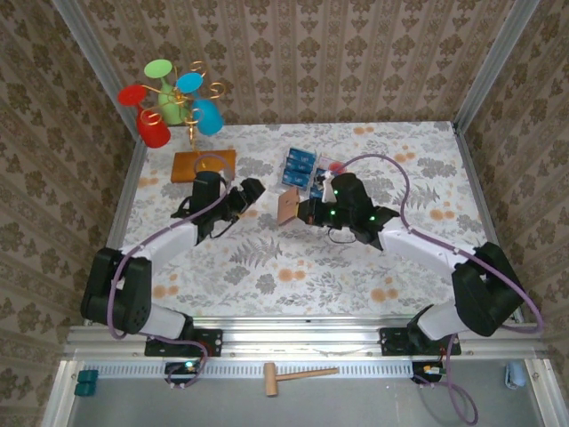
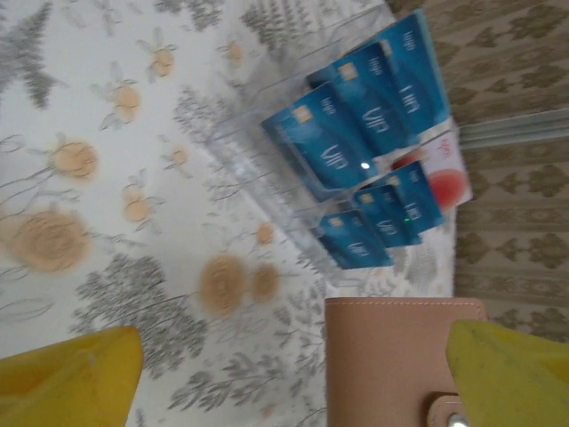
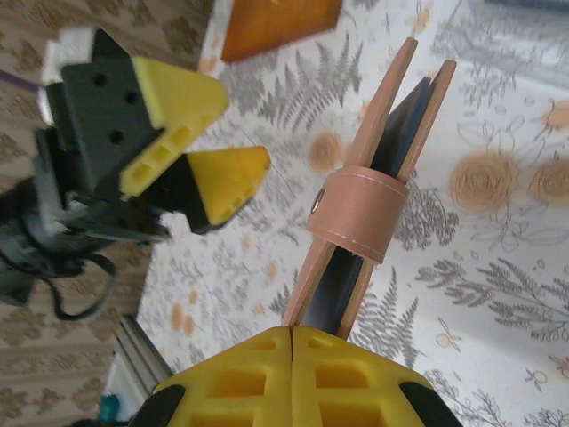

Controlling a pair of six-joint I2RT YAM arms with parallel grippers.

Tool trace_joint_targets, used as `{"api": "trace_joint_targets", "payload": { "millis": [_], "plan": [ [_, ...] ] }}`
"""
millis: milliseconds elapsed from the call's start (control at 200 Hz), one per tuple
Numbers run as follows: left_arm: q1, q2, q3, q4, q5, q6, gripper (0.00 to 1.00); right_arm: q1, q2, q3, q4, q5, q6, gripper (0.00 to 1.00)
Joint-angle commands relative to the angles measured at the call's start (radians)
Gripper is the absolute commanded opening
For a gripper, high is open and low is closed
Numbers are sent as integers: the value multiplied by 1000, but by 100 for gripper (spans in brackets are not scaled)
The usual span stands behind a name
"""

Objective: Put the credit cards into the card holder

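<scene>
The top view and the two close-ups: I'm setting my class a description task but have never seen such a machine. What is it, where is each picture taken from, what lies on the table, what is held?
These are two robot arms bolted at a flowered table's near edge, each ending in a two-finger gripper. The top view looks down from above and behind them; each close-up comes from a camera on one wrist. On the table lie a clear tray of blue credit cards and a wooden slab whose gold stem carries coloured cups. The right gripper is shut on the tan card holder, holding it on edge with its covers slightly parted. The left gripper, facing it, is open and empty.
</scene>
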Motion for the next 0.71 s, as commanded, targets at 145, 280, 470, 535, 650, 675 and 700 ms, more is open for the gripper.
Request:
{"api": "trace_joint_targets", "payload": {
  "millis": [145,280,470,535,650,675,700],
  "plan": [
    [-28,89,13,329,77,-249,82,-16,-82,15,89,-2,99,0],
    [-53,139,41,404,80,-305,78,-16,-67,39,134,-17,137,0],
    [-78,189,72,507,75,-384,74,-15,-41,62,167,-29,159,0],
    [-111,201,84,532,77,-402,71,-13,-10,62,179,-30,165,0],
    [-124,212,99,565,79,-423,64,-12,9,59,193,-33,170,0],
    [-126,214,100,567,78,-425,62,-12,13,60,196,-34,171,0],
    [-128,214,102,570,79,-428,60,-12,17,58,198,-35,172,0]
  ]
}}
